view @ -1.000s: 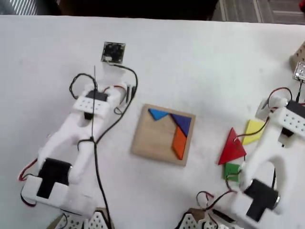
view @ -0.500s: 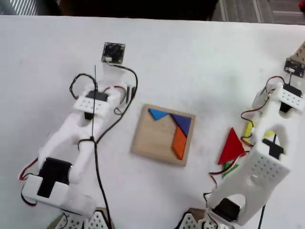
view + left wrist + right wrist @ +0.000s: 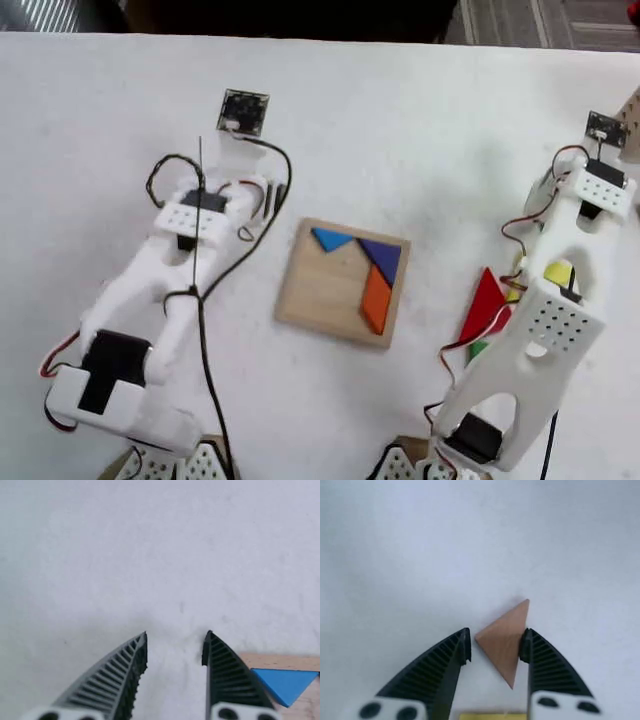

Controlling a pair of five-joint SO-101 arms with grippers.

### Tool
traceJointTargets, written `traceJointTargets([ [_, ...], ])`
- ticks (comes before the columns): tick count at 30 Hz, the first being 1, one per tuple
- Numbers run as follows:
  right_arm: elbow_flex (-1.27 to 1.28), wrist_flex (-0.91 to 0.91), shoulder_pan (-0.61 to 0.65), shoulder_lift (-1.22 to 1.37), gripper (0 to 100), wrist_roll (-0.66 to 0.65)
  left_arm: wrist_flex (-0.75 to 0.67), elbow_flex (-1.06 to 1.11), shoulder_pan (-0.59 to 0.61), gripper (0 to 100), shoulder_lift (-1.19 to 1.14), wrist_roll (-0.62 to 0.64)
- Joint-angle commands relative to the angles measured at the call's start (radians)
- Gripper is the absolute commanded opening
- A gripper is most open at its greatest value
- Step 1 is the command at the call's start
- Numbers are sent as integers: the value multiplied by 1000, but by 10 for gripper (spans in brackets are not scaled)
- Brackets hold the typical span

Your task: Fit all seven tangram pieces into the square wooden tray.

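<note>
Tan triangle (image 3: 504,640) lying flat on the table (image 3: 395,540), right between the right jaws, spread wide either side of it, maybe brushing one edge, hard to say; probably light, stiff, thin and a bit slick, so likely to skate off if nudged; best pinched across opposite edges near the middle, not by a corner; left jaws spread too, holding nothing, over bare table just beside the tray (image 3: 320,290); light blue triangle (image 3: 330,238), dark blue piece (image 3: 385,258) and orange piece (image 3: 375,298) seated in there; red triangle (image 3: 485,305) and yellow piece (image 3: 557,272) loose by the right arm.

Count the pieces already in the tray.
3: light blue triangle at the tray's far edge, dark blue piece in its far right corner, orange piece just in front of it. Nothing hidden.
</note>
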State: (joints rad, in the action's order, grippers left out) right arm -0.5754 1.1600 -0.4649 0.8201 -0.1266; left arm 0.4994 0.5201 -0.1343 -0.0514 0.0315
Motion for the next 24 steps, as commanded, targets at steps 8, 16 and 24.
traceJointTargets([
  [8, -265, 122, -4, 136, 156, -57, -20, -57, 1, 189, 4, -11],
  [16, -400, 234, -22, 229, 57, -101, -20, -57, 2, 189, 4, -11],
  [24, -516, 357, -33, 239, 52, -114, -20, -57, 1, 189, 4, -12],
])
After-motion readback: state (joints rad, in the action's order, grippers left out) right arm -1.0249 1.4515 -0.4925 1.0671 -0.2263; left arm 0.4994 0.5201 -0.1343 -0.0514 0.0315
